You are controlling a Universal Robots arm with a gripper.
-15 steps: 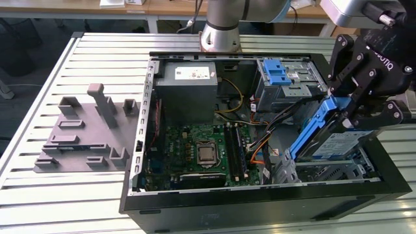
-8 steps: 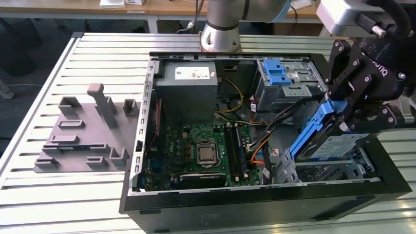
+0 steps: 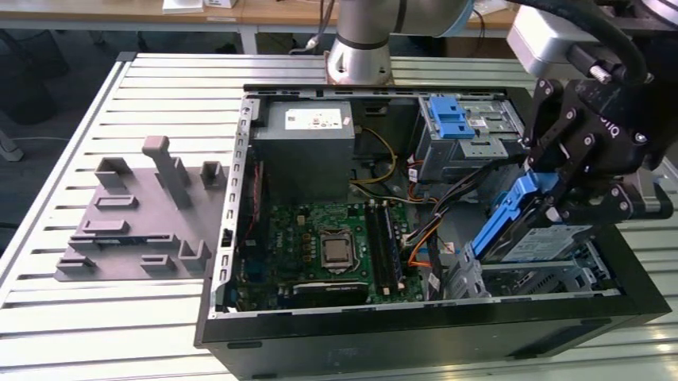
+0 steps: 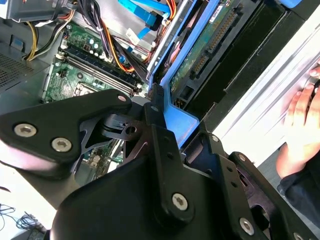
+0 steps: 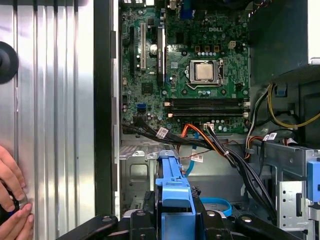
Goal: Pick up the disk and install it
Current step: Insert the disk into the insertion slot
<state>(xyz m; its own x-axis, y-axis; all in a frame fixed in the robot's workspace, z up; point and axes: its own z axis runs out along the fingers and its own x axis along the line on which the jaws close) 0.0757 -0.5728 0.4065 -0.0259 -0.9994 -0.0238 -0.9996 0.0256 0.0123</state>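
Blue-railed disk (image 3: pixel 535 238) tilted, low end in drive bay (image 3: pixel 529 278), exterior view's right | fingers (image 4: pixel 162 145) clamped on its blue rail | risk: tilt may jam rails on bay edge; nearby cables (image 5: pixel 235 162) may snag

The arm (image 3: pixel 358 44) is a silver-grey cylindrical tube at the top centre of the exterior view, with a pale blue joint cap (image 3: pixel 458 17). At upper right are a light grey housing (image 3: pixel 545 40) and a thick black cable (image 3: pixel 609 36). The gripper (image 3: pixel 553 205) is matte black, built of flat linkage bars fastened with silver screws (image 4: pixel 180 201). White lettering marks its body.
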